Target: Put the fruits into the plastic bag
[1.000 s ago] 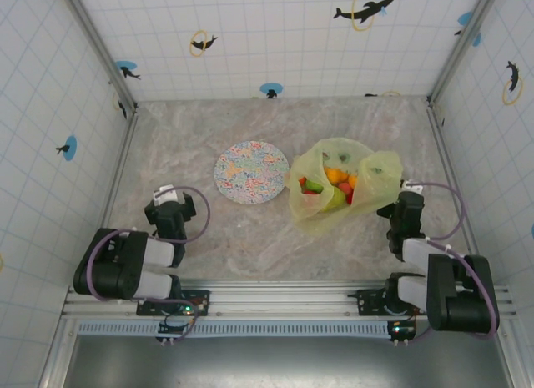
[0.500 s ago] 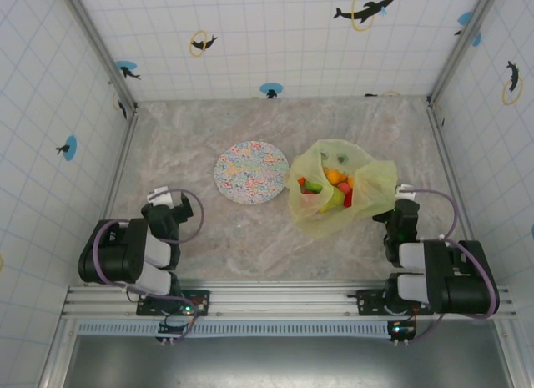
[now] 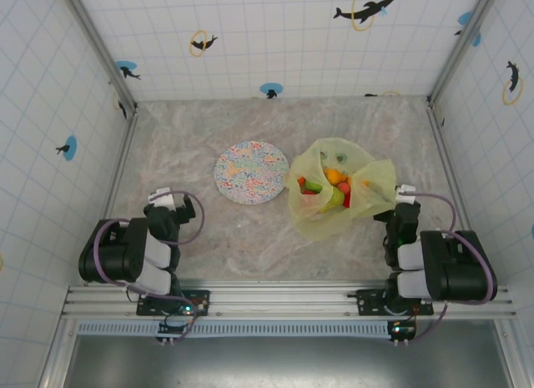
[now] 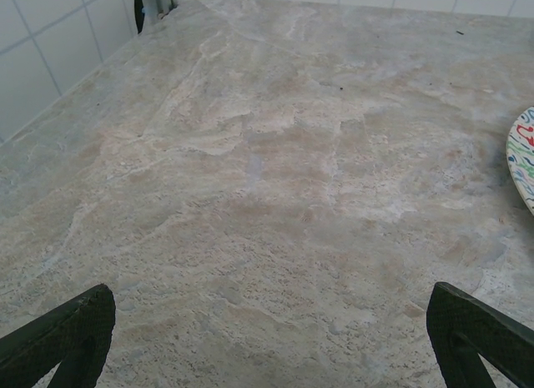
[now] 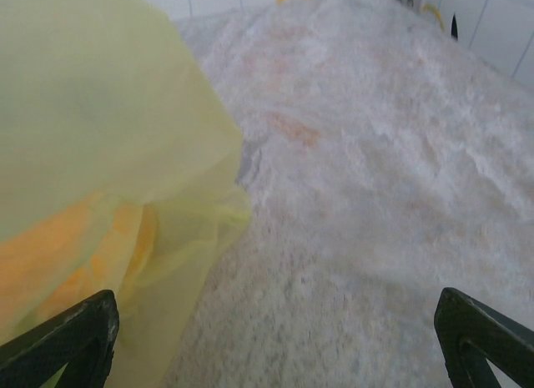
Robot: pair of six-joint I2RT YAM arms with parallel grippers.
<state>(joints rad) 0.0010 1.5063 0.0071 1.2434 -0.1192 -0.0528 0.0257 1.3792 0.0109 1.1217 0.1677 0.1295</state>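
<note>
Between the wide-apart jaws of the left gripper (image 4: pixel 267 346) lies the marbled table (image 4: pixel 275 196), with the patterned plate (image 4: pixel 524 154) ahead to their right. The jaws of the right gripper (image 5: pixel 271 346) also stand apart and empty. Just ahead on their left bulges the plastic bag (image 5: pixel 92 129), the fruits (image 3: pixel 334 176) inside it.

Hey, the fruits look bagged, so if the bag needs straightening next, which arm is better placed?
Probably the right. The right fingers, open, sit beside the plastic bag, its edge close in the wrist view. The left fingers face bare table, with the plate between them and the bag.
</note>
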